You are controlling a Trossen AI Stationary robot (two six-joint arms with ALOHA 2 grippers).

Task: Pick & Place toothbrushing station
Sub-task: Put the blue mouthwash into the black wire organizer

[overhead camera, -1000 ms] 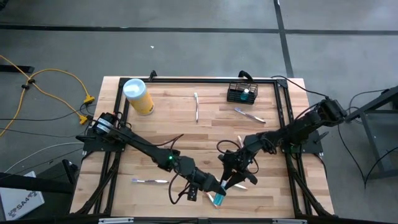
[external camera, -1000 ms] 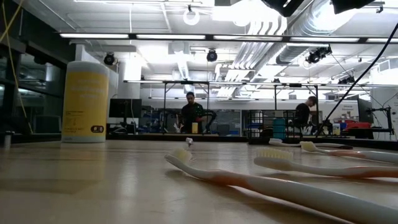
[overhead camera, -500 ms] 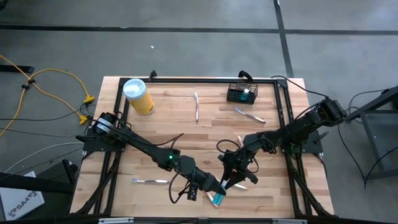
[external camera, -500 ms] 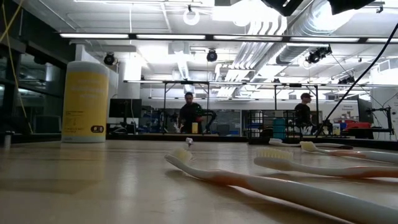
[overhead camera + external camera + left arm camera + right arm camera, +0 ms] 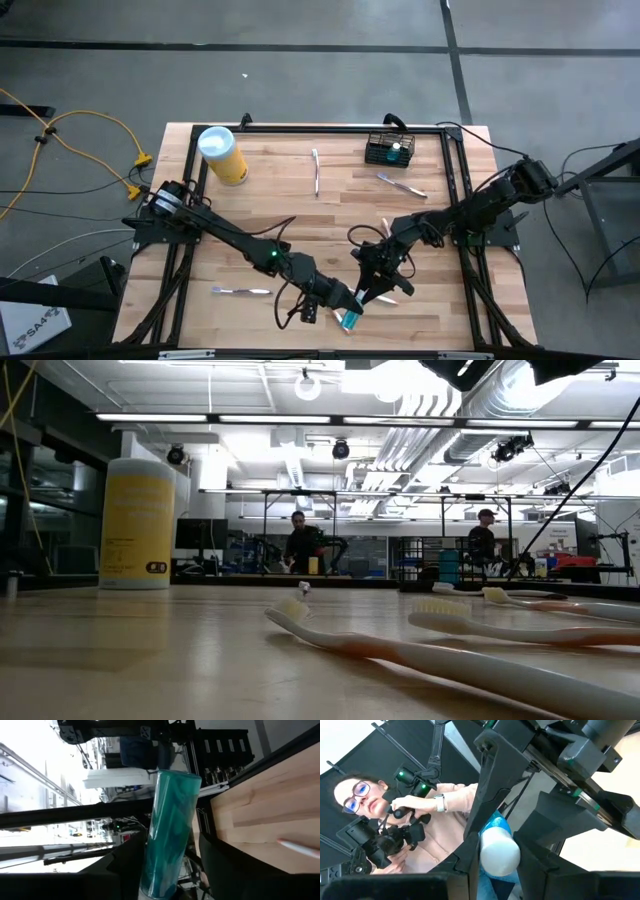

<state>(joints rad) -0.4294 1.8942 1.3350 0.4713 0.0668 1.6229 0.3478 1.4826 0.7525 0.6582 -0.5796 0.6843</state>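
Left tool: the left tool is raised at the near edge of the surface. It has opened around a teal tube. In the left wrist view the teal tube sits loose between the two dark fingers.

Right tool: the right tool is just beside the left one, and both meet at the same tube. In the right wrist view its fingers stand on both sides of the tube's white cap. I think they grip it, but I cannot tell for sure.

Toothbrushing station: the small black wire basket stands at the far edge of the surface, on the right side. Something teal already stands inside it.

Which way: from both tools the basket lies far off, toward the back and a bit to the right. The right arm's side is nearer to it, so I think that arm has the shorter way.

Tube's long way: in the high view it points from the near edge toward the right tool, a bit slanted.

Other things: toothbrushes lie flat on the wood between the tools and the basket. A yellow canister stands at the far left, well apart.

Person: a person holding controls shows in the right wrist view, beyond the surface.

Step, my guess: the tube is being passed from one arm to the other.
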